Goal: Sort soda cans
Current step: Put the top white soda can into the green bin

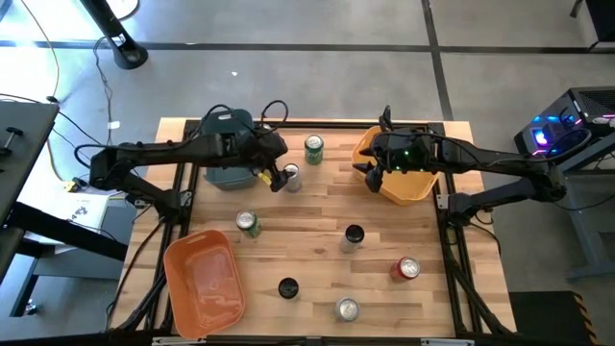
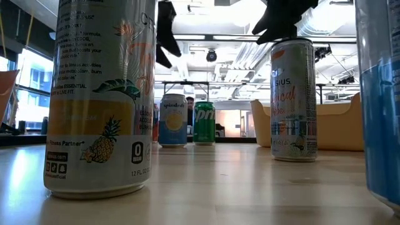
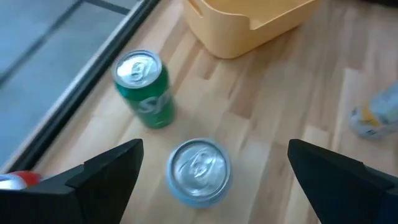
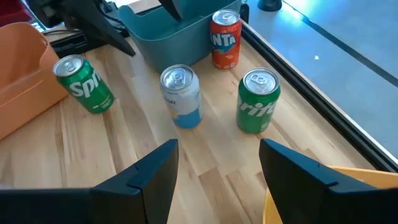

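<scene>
Overhead, the wooden bench (image 1: 317, 216) carries three bins: a dark teal bin (image 1: 228, 154) at the far left, a yellow bin (image 1: 408, 183) at the far right, and an orange bin (image 1: 204, 279) at the near-left corner. The left gripper (image 1: 281, 176) hovers wide open and empty over a silver can with a pale blue band (image 1: 291, 177), just beside the teal bin; its wrist camera looks down on that can's silvery lid (image 3: 199, 168) between the spread fingers, with a green Sprite can (image 3: 144, 88) standing near the bench's far edge. The right gripper (image 1: 370, 171) hangs open and empty at the yellow bin's left rim. Open boards lie mid-bench between the bins. A second green can (image 1: 249, 224), two white cans with black lids (image 1: 354, 235) (image 1: 287, 286), a red can (image 1: 407, 268) and another silver can (image 1: 347, 308) stand scattered toward the near edge, well apart. The right wrist view shows an orange-red Fanta can (image 4: 225, 39) tucked against the teal bin at the far edge.
</scene>
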